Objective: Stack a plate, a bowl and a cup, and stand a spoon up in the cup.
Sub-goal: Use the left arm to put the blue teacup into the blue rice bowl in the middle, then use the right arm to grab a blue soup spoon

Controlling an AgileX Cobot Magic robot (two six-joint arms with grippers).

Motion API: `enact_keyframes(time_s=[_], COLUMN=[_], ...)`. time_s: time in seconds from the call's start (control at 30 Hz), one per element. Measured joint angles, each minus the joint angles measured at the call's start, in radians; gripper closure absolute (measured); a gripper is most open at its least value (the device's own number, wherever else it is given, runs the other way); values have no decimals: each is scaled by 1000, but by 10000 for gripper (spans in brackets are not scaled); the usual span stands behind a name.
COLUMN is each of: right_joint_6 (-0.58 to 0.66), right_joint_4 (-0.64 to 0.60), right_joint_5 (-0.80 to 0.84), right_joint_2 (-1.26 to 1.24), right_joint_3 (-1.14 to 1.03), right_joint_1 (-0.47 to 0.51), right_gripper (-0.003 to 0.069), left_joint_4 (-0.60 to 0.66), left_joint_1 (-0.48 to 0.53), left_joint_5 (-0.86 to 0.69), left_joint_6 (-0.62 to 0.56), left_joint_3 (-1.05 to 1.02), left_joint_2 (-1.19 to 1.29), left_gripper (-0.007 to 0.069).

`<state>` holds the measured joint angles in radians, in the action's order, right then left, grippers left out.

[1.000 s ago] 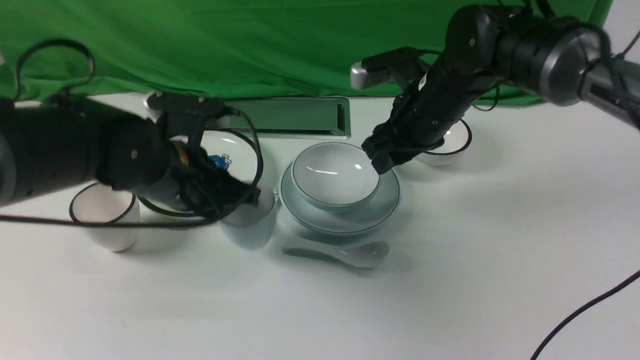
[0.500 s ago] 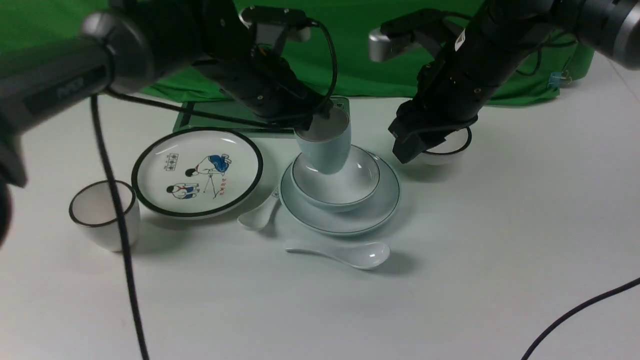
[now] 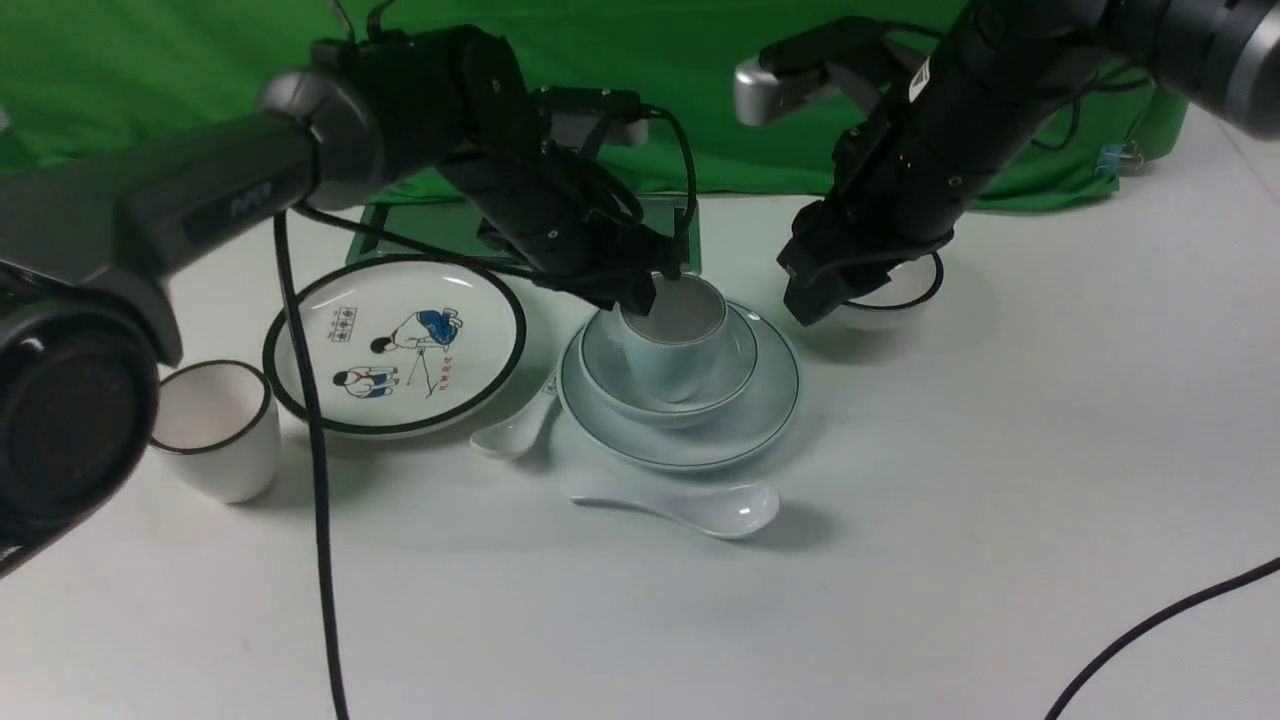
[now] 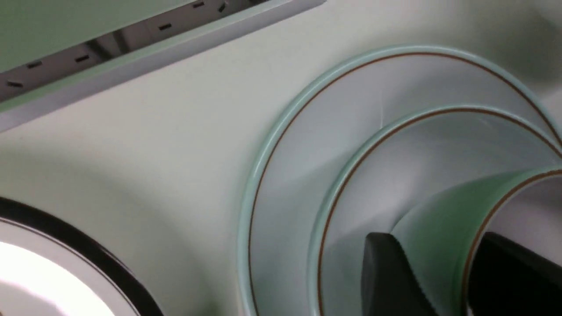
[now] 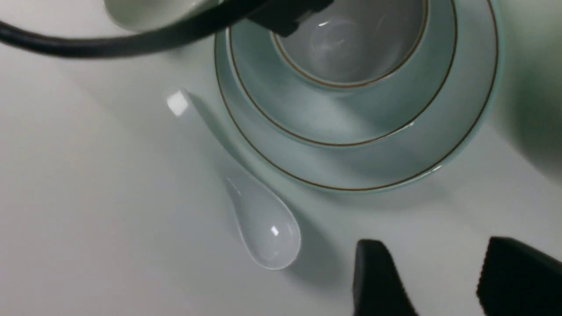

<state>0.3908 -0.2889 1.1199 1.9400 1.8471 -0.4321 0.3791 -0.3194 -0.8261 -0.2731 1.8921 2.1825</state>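
Note:
The pale blue cup [image 3: 672,345] stands upright in the pale blue-green bowl [image 3: 600,352], which sits on the matching plate [image 3: 765,400]. My left gripper [image 3: 650,290] is at the cup's far-left rim, open. In the left wrist view the left gripper [image 4: 439,239] straddles the cup [image 4: 439,219] wall, one finger outside and one inside. The plain white spoon [image 3: 700,505] lies on the table in front of the plate. My right gripper [image 3: 810,295] hangs open and empty just right of the stack. From the right wrist, the right gripper [image 5: 439,245] is over bare table near the spoon [image 5: 263,232].
A white plate with cartoon figures [image 3: 395,345] and a black-rimmed white cup [image 3: 215,430] sit at the left. A second white spoon [image 3: 515,430] lies between the two plates. A small black-rimmed bowl [image 3: 895,295] is behind my right gripper. A cable [image 3: 1150,630] crosses the front right.
My left arm carried the cup from the left of the plate up and over, then set it down in the bowl, and its fingers parted. My right gripper drew back from the bowl's rim.

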Motion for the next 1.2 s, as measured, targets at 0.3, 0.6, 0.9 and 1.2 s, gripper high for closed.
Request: enact_keyframes(time_s=[0.3, 0.6, 0.9, 1.2], right_joint_6=[0, 168, 257, 311], right_joint_4=[-45, -47, -34, 8], right_joint_5=[72, 58, -74, -227], right_joint_2=[-1, 21, 219, 297], right_joint_3=[0, 0, 0, 1], right_joint_1=[-91, -218, -253, -253], right_gripper=[162, 140, 140, 140], left_joint_4=[-217, -163, -42, -19], left_joint_1=[16, 286, 460, 459], left_joint_5=[-180, -192, 116, 306], left_joint_6=[3, 29, 28, 14], left_joint_3=[28, -389, -1036, -1232], left_joint_2=[-250, -682, -1199, -1351], left_gripper=[250, 538, 653, 654])
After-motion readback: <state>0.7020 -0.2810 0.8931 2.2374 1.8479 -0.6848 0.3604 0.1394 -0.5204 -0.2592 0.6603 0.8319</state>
